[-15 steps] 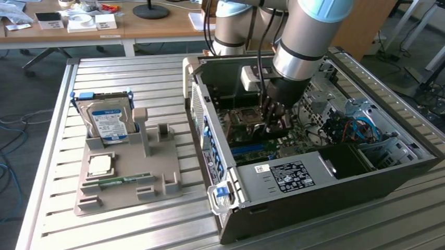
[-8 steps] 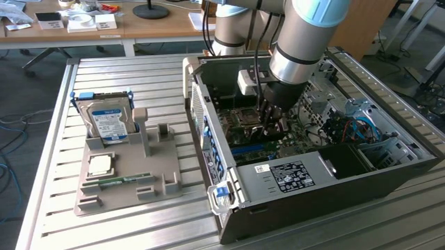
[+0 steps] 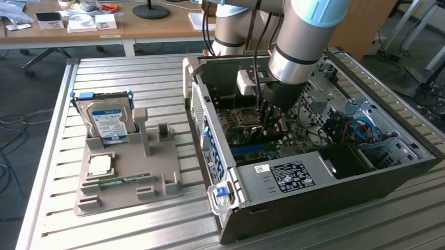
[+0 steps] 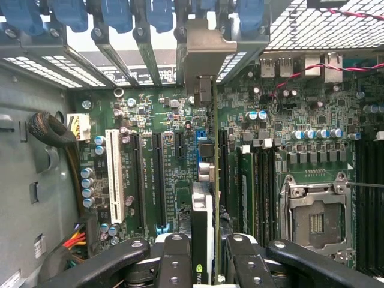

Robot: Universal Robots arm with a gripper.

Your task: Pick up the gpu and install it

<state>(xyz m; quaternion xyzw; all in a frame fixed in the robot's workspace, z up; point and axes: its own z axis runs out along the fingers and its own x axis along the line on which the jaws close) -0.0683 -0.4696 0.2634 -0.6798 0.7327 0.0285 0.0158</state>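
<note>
End effector (image 4: 207, 255) is down inside the open computer case (image 3: 313, 208), jaws part-closed and clamped on the gpu (image 4: 203, 219), one finger against each flat face. You have the card standing on edge over the motherboard (image 4: 162, 114), so the wrist view sees it edge-on. Whether its contact edge has entered a slot cannot be told. The long axis runs parallel to the expansion slots, from the grip out to the case's rear wall. The pale metal bracket (image 4: 204, 54) is the far end, standing at the row of blue slot clips (image 4: 114, 15), and the tail end sits between the fingers. The card lies between the long black slots (image 4: 161, 174) and the memory slots next to the CPU socket (image 4: 315, 219), with a blue slot (image 4: 198, 144) just beside its lower edge. Judgement for this step: hold the card plumb and its edge true to the slot line, line the bracket up with its gap in the rear wall, and press straight down with even load along the length. Any twist would likely jam it. Mind the small capacitors near the slot. The hard drive (image 3: 108, 122) and memory stick (image 3: 124, 180) sit in their holder on the surface (image 3: 139, 73), well apart from the case.
</note>
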